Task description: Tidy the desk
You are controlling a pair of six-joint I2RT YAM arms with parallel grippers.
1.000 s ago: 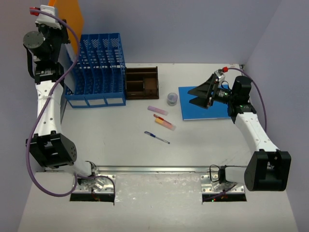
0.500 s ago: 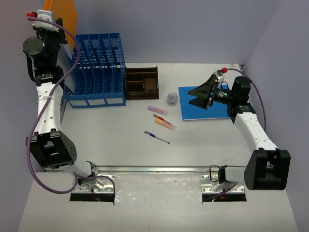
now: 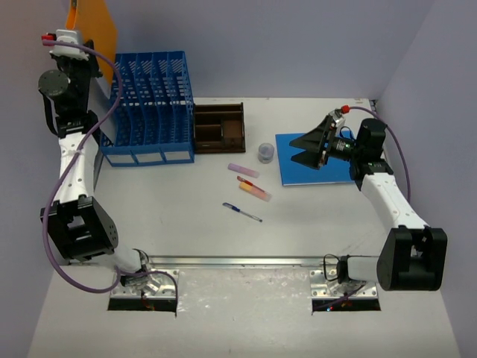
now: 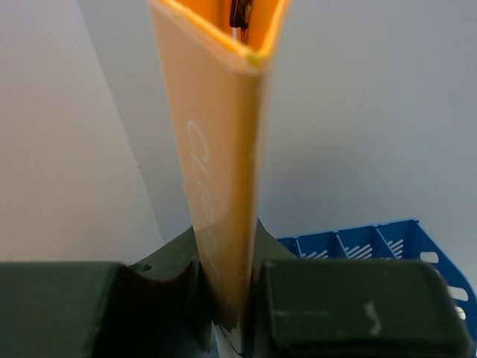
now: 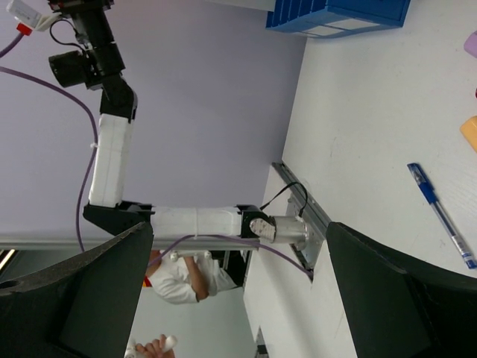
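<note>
The off-white desk [image 3: 186,216] holds loose items. My left gripper [image 3: 83,61] is raised high at the far left, shut on an orange folder [image 3: 93,26] that stands upright above the blue mesh file rack [image 3: 149,108]. In the left wrist view the folder [image 4: 220,164] is clamped between the jaws [image 4: 227,298], with the rack [image 4: 373,242] below. My right gripper [image 3: 299,148] is open and empty, hovering over a blue notebook [image 3: 317,170] at the right. A blue pen [image 3: 242,212], an orange-pink marker [image 3: 255,189] and a pink-purple marker [image 3: 243,170] lie mid-desk.
A dark-brown wooden tray [image 3: 219,128] stands right of the rack. A small clear round container [image 3: 265,153] sits beside the notebook. A silver rail [image 3: 238,262] runs along the near edge. The right wrist view shows the pen [image 5: 441,215] and the left arm [image 5: 104,149].
My left gripper has lowered the orange folder slightly and a little left, toward the back corner. The right arm has not moved.
</note>
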